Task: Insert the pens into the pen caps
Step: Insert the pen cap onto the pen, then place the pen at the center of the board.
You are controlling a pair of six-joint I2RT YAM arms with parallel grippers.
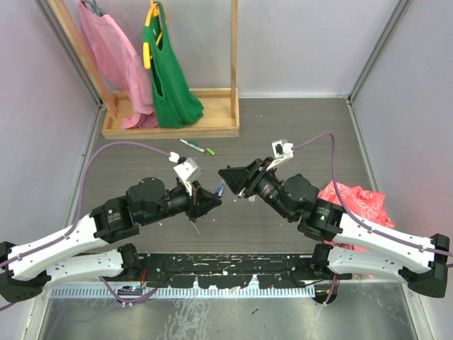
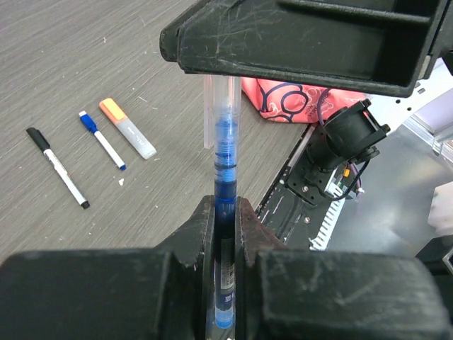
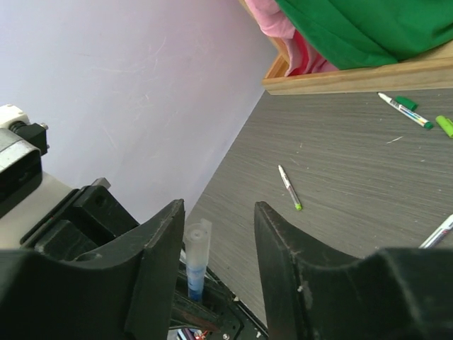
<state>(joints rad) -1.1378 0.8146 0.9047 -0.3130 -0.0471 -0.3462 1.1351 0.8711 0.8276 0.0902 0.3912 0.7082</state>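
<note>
My left gripper (image 1: 211, 201) (image 2: 225, 207) is shut on a blue pen (image 2: 224, 191) and holds it upright above the table. A clear cap (image 2: 221, 106) (image 3: 197, 248) sits over the pen's upper end, with blue showing through it. My right gripper (image 1: 226, 177) (image 3: 216, 212) is open. Its fingers stand on either side of the cap, which is close to the left one. A black pen (image 2: 56, 167), a thin blue pen (image 2: 103, 140) and an orange-ended marker (image 2: 127, 128) lie on the table. A green pen (image 1: 197, 147) (image 3: 403, 110) lies farther back.
A wooden rack (image 1: 170, 129) with a pink garment (image 1: 106, 42) and a green garment (image 1: 170, 71) stands at the back left. A red bag (image 1: 354, 202) lies at the right. A pen with a light green end (image 3: 289, 188) lies on the table. Grey walls close both sides.
</note>
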